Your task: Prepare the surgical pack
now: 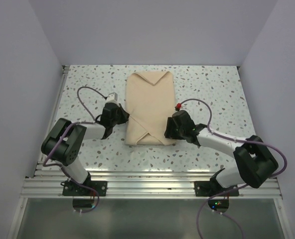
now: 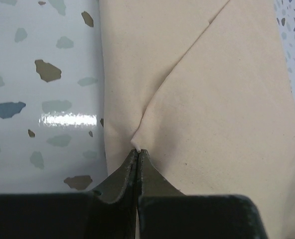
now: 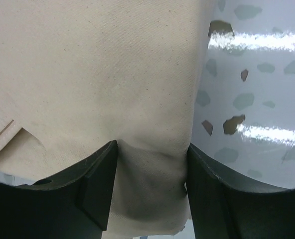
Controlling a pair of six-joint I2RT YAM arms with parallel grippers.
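The surgical pack (image 1: pixel 150 107) sits centre frame. My left gripper (image 2: pixel 138 152) is clenched on a cloth pinch; right gripper (image 3: pixel 152 147) gapes astride the lower-right corner — I fear a shallow bite slipping, dragging folds loose.

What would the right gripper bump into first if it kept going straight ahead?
The tan cloth bundle. Its edge lies between the open jaws of the right gripper, so it would probably push straight into the cloth.

You have a glossy white table (image 1: pixel 212 99), speckled grey and brown. One folded tan surgical pack (image 1: pixel 148 107) lies flat on it, mid-table, lengthwise toward the far edge.
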